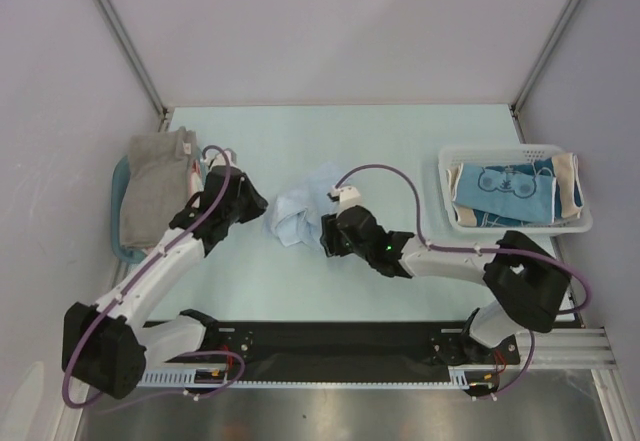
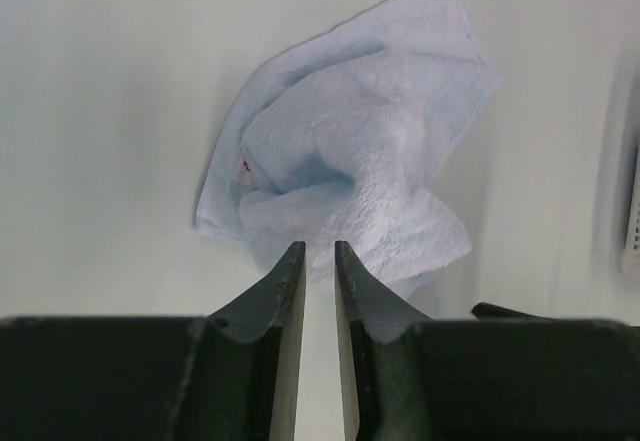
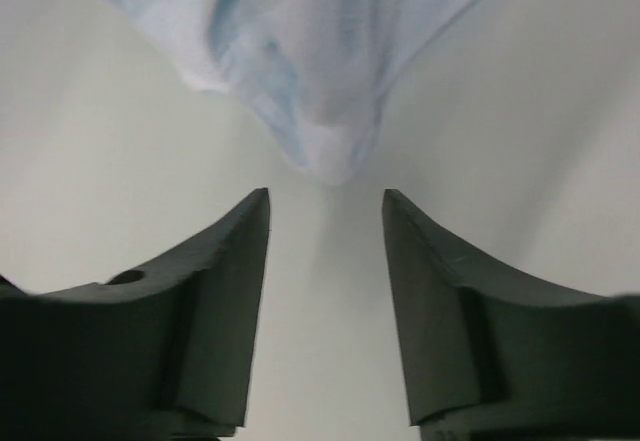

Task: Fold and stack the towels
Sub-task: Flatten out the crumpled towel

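1. A grey-beige towel [image 1: 157, 189] is seen folded on the teal tray [image 1: 120, 176] at the left.
2. The left hand [image 2: 319, 251] is nearly clenched, grasping nothing.
3. A crumpled light blue towel [image 1: 298, 211] lies mid-tabletop [image 1: 400, 141] between both hands.
4. The right hand [image 3: 325, 206] is released beside it, perhaps just short of touching.
5. A dark teal towel [image 1: 505, 193] lies in the white basket [image 1: 515, 151].

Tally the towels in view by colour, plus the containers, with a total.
Grey-beige towel: 1
Light blue towel: 1
Teal patterned towel: 1
White-and-red towel: 1
White basket: 1
Teal tray: 1
Total: 6 (4 towels, 2 containers); any towels hidden beneath others can't be counted.
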